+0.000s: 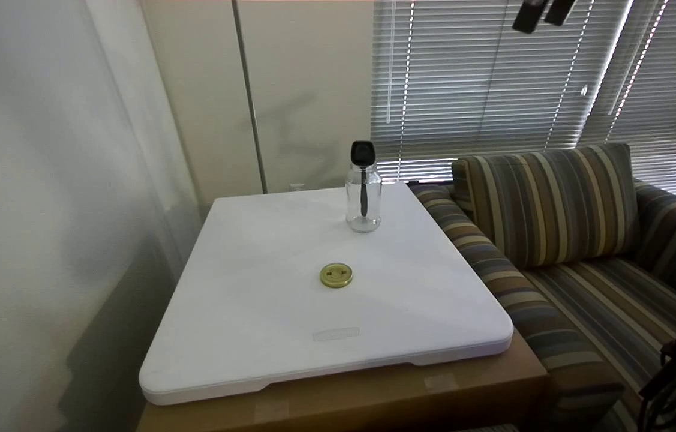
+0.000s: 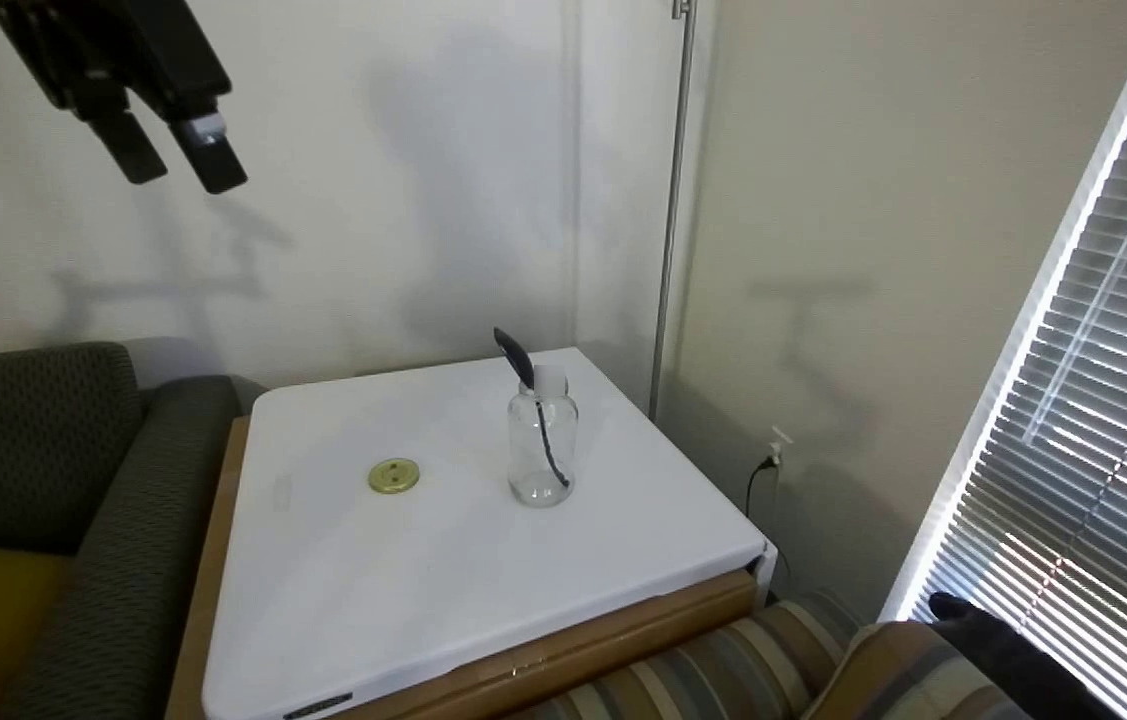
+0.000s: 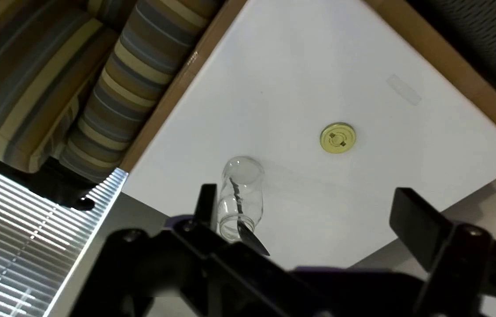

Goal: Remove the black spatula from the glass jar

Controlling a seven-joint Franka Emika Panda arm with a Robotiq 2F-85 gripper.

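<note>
The black spatula (image 1: 363,157) leans handle-down in the glass jar (image 2: 527,445) on the counter (image 1: 266,294), head above the rim, which should help gripping; the pincer (image 3: 305,193) gapes unladen, its height hard to judge.

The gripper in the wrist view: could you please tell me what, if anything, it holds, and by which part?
Nothing is held: the gripper is open, and the black spatula leans in the glass jar.

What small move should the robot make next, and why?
I'd probably lower the open black fingers toward the slim black spatula: they hang high and empty, apart from it, and its rounded head sticks out of the clear glass jar, so that end looks easiest to grip.
</note>
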